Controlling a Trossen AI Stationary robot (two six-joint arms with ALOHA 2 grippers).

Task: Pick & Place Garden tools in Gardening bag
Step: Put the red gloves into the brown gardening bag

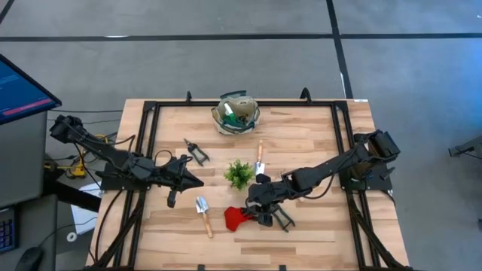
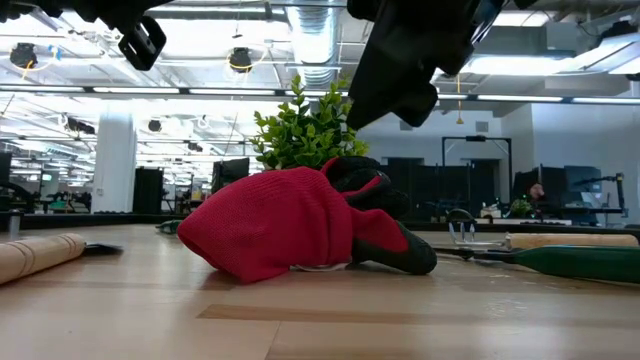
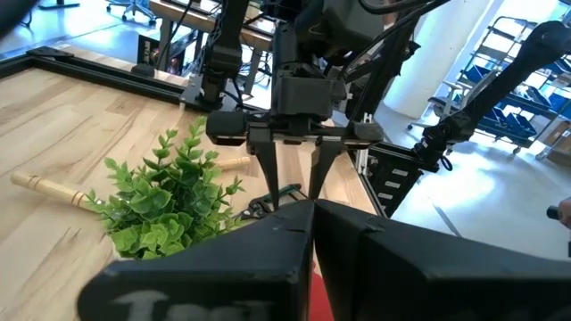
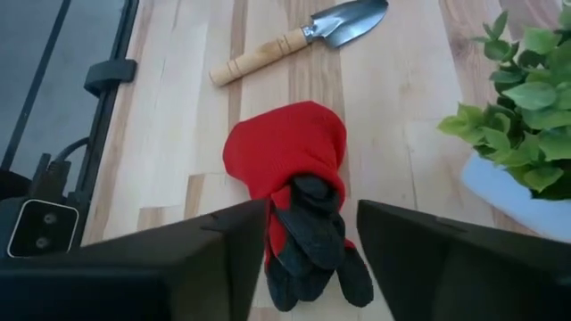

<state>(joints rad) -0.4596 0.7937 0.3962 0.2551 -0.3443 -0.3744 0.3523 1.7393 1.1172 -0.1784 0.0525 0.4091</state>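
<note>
The red gloves (image 4: 294, 169) lie bunched on the table, their dark fingers (image 4: 312, 236) pointing toward my right gripper (image 4: 312, 259). That gripper is open and hangs just above them, a finger on either side, touching nothing. In the low view it (image 2: 400, 70) stands clear over the glove heap (image 2: 290, 220). The gardening bag (image 1: 236, 113) stands at the far edge with tools in it. A trowel (image 1: 203, 214), pruning shears (image 1: 196, 153) and another wooden-handled tool (image 1: 260, 154) lie on the table. My left gripper (image 1: 194, 181) hovers shut at the left of centre.
A small leafy plant (image 1: 239, 174) in a white pot stands mid-table, close to the right gripper's far side. A green-handled tool (image 2: 580, 262) lies right of the gloves. A black frame (image 1: 147, 150) runs along the table's left and right sides.
</note>
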